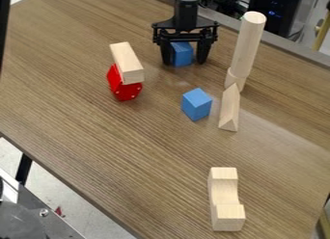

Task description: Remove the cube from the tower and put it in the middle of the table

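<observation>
The black gripper (185, 60) hangs at the top centre, open, its two fingers on either side of a blue cube (183, 55). A gap shows between this cube and the right finger; the cube's upper part is hidden by the gripper. A second blue cube (196, 104) rests alone on the table (116, 151), right of centre. To the left, a wooden block (127, 63) lies tilted on top of a red piece (124, 87). A tall wooden cylinder (248, 45) stands on a short wooden cylinder (235, 80) at the upper right.
A wooden triangular prism (229, 110) lies just in front of the cylinders, close to the second blue cube. A notched wooden block (225, 199) sits near the bottom right. The table's front edge runs diagonally across the lower left.
</observation>
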You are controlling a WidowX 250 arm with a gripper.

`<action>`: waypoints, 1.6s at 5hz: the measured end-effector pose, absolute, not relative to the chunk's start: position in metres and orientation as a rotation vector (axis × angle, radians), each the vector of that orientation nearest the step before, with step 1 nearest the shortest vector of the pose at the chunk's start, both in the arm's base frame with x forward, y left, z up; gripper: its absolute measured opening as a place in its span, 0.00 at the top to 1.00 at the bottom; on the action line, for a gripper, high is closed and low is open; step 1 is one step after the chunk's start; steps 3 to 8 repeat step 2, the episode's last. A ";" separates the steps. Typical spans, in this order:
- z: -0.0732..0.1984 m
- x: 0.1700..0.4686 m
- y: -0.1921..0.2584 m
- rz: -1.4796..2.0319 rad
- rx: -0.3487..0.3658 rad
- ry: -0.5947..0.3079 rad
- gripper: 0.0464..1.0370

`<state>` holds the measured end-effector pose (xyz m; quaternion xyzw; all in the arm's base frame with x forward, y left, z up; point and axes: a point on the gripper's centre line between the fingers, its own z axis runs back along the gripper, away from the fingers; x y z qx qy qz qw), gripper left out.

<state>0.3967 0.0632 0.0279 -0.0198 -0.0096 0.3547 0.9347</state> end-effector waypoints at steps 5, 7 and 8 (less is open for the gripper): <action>0.095 0.382 0.064 0.756 -0.071 -0.137 0.04; 0.095 0.382 0.064 0.756 -0.071 -0.137 0.04; 0.095 0.382 0.064 0.756 -0.071 -0.137 0.04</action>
